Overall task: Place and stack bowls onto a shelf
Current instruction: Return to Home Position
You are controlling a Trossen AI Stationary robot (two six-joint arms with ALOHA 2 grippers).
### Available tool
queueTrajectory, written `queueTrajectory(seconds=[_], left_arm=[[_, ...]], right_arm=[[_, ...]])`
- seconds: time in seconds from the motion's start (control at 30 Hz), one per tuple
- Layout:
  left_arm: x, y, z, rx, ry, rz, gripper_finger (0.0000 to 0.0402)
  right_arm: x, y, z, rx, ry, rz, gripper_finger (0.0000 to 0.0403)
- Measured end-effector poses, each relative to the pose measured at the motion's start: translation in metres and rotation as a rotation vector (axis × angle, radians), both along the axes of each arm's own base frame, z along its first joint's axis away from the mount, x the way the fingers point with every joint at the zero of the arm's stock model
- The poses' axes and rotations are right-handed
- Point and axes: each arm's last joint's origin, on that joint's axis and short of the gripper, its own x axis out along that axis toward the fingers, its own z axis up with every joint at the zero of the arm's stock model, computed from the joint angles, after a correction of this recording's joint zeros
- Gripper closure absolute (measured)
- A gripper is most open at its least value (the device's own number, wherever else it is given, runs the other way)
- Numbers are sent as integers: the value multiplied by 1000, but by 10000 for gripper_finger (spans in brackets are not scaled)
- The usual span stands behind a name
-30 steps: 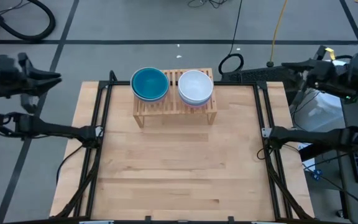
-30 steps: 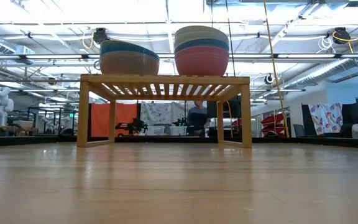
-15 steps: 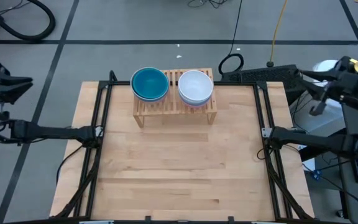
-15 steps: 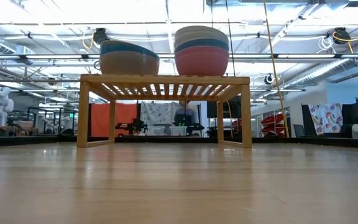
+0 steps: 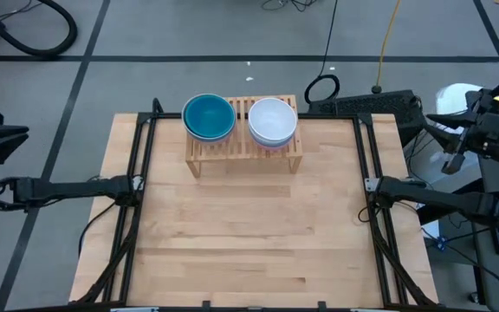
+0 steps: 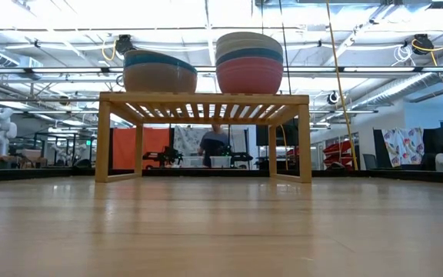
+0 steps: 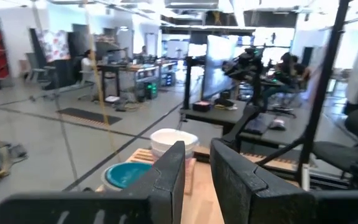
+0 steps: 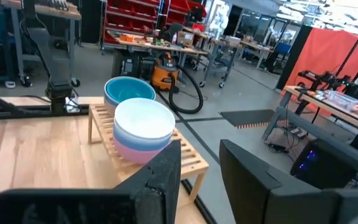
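Light wood shelf (image 5: 243, 149): at the back middle of the worktop (image 5: 249, 234), long side running left to right.
Teal-topped stack (image 5: 209, 115): on the left half of the shelf, with a grey-beige bowl (image 6: 160, 78) at the bottom.
White-topped stack (image 5: 273, 120): on the right half, just beside the teal one; the taller of the two, with a pink bowl (image 6: 249, 77) at the bottom.
Bowls in each stack: too hard to count from here.
Left claw (image 7: 199, 146): out past the left edge of the worktop, well apart from the shelf. Fingers (image 7: 166, 180) a little apart, nothing between them.
Right claw (image 8: 201, 148): out past the right edge of the worktop, also well apart from the shelf. Fingers (image 8: 160, 177) a little apart, nothing between them.
Way to the shelf: inward from each claw, each looking across at the two stacks from its own side.
Nearer arm: neither by much; teal-topped stack on the left arm's side, white-topped stack on the right arm's side.
Step in hand: most likely going back to rest, with every bowl in view up on the shelf.
Coming move: probably no grabbing at all, only folding away on a path away from the shelf.
Risk: small, with both stacks far from the arms.
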Motion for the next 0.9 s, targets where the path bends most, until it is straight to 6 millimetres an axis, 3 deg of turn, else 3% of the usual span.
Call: queueTrajectory(seconds=[0.3, 0.5, 0.9], left_arm=[[6, -15, 0, 44, 10, -45, 321], [-3, -25, -6, 54, -18, -17, 321], [-27, -62, -38, 53, -89, 38, 321]], right_arm=[[-9, 5, -29, 18, 25, -1, 298], [-15, 9, -50, 25, -16, -5, 298], [-20, 11, -78, 78, -49, -14, 298]])
